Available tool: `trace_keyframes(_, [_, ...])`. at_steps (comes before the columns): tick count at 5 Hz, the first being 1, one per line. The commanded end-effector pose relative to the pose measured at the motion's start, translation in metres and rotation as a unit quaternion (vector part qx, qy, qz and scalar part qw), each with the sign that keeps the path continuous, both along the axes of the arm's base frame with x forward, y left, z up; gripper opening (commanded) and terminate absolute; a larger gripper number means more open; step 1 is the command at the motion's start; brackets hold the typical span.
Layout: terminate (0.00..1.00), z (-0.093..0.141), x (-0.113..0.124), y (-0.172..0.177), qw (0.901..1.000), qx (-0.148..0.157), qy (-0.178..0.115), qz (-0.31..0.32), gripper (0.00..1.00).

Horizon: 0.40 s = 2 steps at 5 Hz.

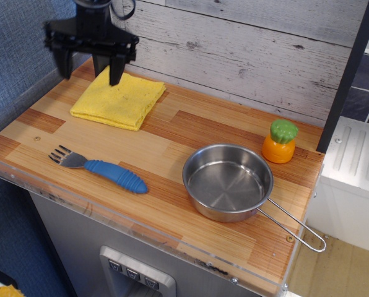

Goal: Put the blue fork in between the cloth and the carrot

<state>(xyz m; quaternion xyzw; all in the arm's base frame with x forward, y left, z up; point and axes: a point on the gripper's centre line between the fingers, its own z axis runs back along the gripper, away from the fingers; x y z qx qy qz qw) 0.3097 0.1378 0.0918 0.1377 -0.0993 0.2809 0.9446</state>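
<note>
The gripper (90, 70) hangs above the cloth (119, 98), fingers spread wide, holding nothing. The blue fork (101, 168) lies near the table's (172, 136) front edge, well apart from the carrot (280, 142) beside the pan (229, 182).

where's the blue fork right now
The blue-handled metal fork lies flat near the wooden counter's front-left edge, in front of the yellow cloth, left of the steel pan.

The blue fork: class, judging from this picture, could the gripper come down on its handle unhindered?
Probably yes. The blue fork lies alone near the front edge, apart from the cloth and pan. The open gripper hangs above the cloth, nothing between them.
</note>
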Motion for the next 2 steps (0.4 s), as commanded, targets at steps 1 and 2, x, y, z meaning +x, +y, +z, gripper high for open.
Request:
trace_keyframes(1, [0.0,0.0,-0.021,-0.034,0.988,-0.009,-0.025,0.152,1.0])
trace_keyframes(2, [0.0,-0.012,-0.026,-0.05,0.9725,-0.021,-0.034,0.229,1.0])
